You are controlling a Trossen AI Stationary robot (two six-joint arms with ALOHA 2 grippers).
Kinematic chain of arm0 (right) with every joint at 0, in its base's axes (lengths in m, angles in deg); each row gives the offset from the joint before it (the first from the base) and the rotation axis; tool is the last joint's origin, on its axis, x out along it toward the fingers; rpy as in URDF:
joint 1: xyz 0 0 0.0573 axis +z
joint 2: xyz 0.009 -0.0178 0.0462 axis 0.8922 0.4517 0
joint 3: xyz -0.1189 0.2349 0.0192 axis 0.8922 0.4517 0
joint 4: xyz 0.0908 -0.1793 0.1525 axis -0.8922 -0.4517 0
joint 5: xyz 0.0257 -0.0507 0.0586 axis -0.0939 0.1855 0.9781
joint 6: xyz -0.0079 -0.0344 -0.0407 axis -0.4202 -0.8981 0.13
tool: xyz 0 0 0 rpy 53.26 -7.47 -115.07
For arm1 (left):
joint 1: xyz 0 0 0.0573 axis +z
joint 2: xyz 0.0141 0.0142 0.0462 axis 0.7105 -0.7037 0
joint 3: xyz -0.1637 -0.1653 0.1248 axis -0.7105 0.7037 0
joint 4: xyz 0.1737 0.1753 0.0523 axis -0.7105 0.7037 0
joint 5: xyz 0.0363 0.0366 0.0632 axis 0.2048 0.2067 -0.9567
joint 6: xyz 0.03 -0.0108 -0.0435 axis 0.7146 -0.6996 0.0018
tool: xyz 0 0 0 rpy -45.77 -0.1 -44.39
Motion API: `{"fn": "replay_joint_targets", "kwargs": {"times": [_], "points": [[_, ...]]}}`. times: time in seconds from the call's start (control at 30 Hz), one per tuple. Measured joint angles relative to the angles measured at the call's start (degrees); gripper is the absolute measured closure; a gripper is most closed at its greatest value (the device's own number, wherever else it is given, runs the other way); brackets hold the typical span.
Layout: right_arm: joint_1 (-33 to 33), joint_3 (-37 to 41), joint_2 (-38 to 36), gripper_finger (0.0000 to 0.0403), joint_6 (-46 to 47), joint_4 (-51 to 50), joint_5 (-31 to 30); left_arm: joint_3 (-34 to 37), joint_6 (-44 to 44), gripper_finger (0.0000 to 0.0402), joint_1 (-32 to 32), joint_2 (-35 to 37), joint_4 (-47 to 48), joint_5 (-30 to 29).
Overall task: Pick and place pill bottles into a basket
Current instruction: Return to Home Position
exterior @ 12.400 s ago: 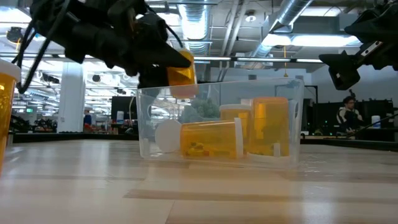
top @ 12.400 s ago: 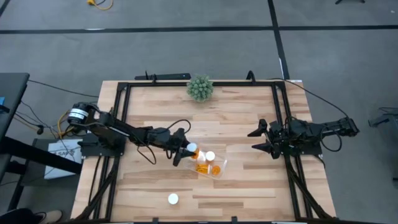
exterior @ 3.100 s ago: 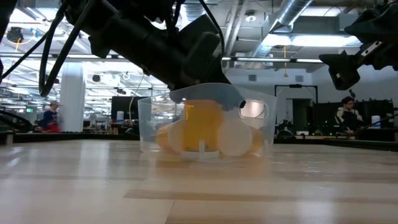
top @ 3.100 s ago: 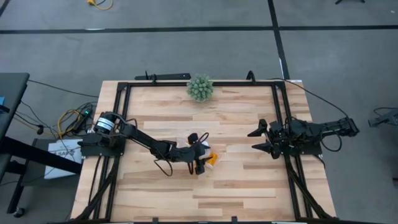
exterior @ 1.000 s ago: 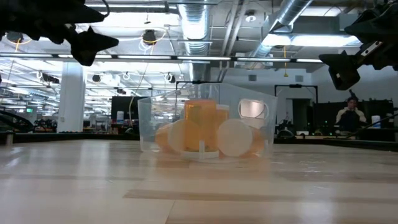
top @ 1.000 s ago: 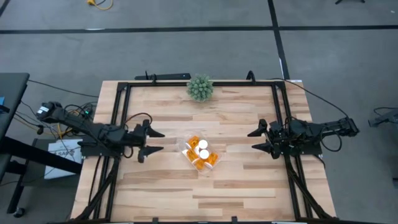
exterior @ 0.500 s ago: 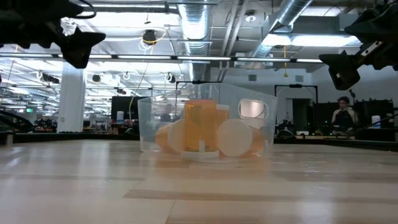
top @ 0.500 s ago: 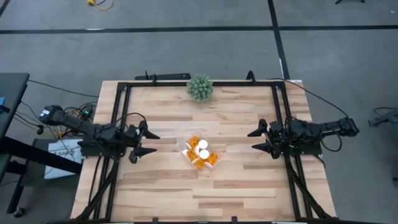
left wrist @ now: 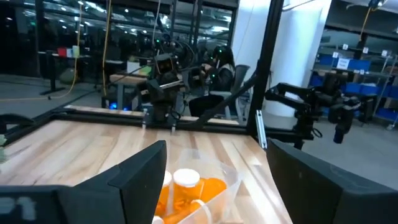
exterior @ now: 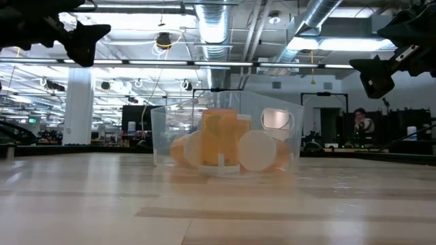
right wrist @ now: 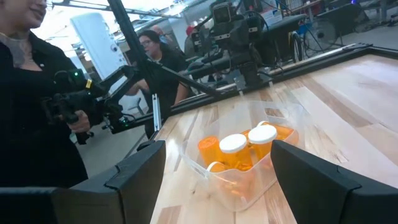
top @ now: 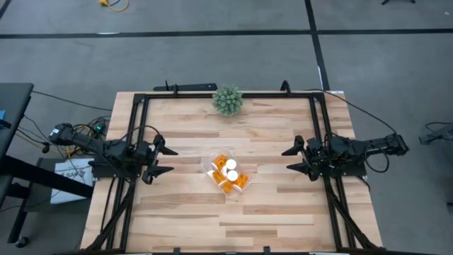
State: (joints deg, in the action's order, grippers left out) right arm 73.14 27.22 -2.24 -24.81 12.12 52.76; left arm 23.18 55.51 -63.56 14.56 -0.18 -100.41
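The clear plastic basket (top: 242, 185) stands near the middle of the wooden table. Several orange pill bottles (top: 223, 161) with white caps are inside it, some upright and some lying on their sides (exterior: 255, 151). My left gripper (top: 172, 161) hovers open near the table's left edge, well left of the basket, with nothing between its fingers. My right gripper (top: 285, 161) hovers open to the basket's right, also with nothing in it. Both wrist views look toward the basket (left wrist: 231, 177) (right wrist: 249, 177) and the bottles (left wrist: 185, 180) (right wrist: 233, 146). In the low view both grippers (exterior: 85, 37) (exterior: 375, 75) stand high above the table.
A spiky green ball-shaped plant (top: 227, 100) sits at the table's far edge. A black metal frame (top: 141, 106) runs around the tabletop. People stand in the room beyond the table (right wrist: 25, 93) (exterior: 360, 126). Bare wood lies on the table's near half (top: 226, 219).
My left gripper has drawn back toward the table's left edge, away from the basket, staying open. The basket and its bottles have shifted.
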Motion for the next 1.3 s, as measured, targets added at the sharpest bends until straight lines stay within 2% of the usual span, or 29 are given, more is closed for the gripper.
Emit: {"fn": "replay_joint_targets", "kwargs": {"times": [0.2,0.47,0.73,0.97,1.3], "points": [[0.0,0.0,0.0,0.0117,0.0,0.0,0.0,2.6,0.0,0.0134,0.0,1.5,-2.1,2.0],[0.0,0.0,0.0,0.0117,0.0,0.0,0.0,2.6,1.8,0.0134,0.0,2.4,-1.0,2.6],[0.0,0.0,0.0,0.0117,0.0,0.0,0.0,2.6,3.1,0.0134,0.0,4.7,6.6,2.6],[0.0,0.0,0.0,0.0117,0.0,0.0,0.0,2.6,3.4,0.0134,0.0,9.3,15.3,2.5],[0.0,0.0,0.0,0.0117,0.0,0.0,0.0,2.6,3.4,0.0134,0.0,11.8,16.0,3.0]]}}
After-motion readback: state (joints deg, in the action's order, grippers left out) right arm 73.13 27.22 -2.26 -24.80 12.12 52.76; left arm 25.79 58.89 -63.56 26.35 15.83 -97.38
